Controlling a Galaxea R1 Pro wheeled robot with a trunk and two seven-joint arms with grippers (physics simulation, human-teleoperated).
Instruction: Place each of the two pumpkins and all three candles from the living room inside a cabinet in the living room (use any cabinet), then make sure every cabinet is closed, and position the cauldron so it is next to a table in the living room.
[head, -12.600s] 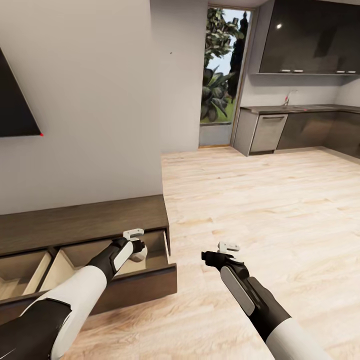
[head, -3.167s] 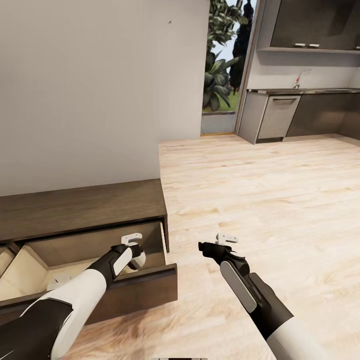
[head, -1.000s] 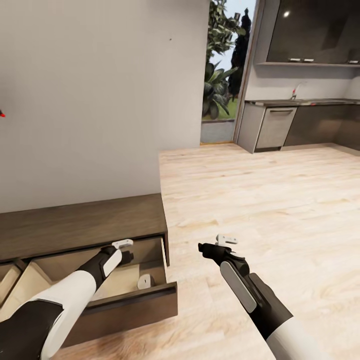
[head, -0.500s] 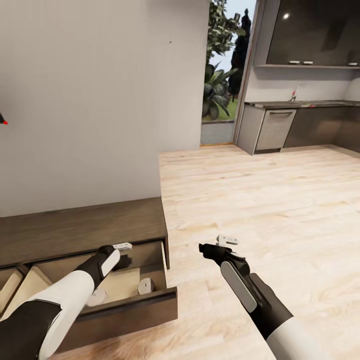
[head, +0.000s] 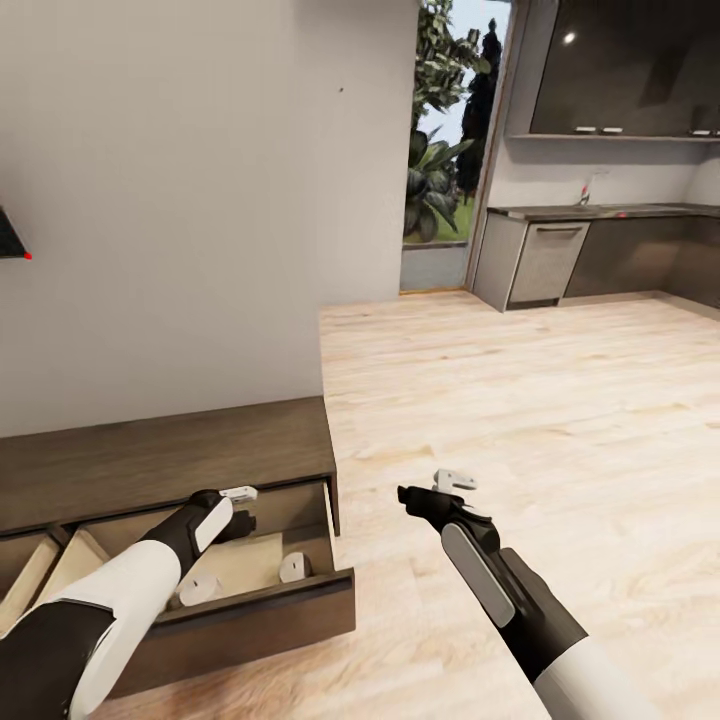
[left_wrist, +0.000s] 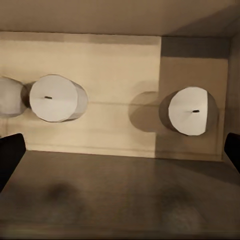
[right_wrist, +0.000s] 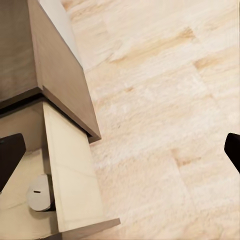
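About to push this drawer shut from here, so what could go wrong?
1. The left pincer hangs over the open drawer of the cabinet; closing now could trap it.
2. The candles stand loose on the drawer floor; a hard shove may topple them.
3. A second drawer further left is open too, easily forgotten.

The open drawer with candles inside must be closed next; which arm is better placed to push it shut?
Probably the left. The left gripper hovers over the open drawer holding three candles, close to its front panel. The right gripper hangs over bare floor, beside the cabinet.
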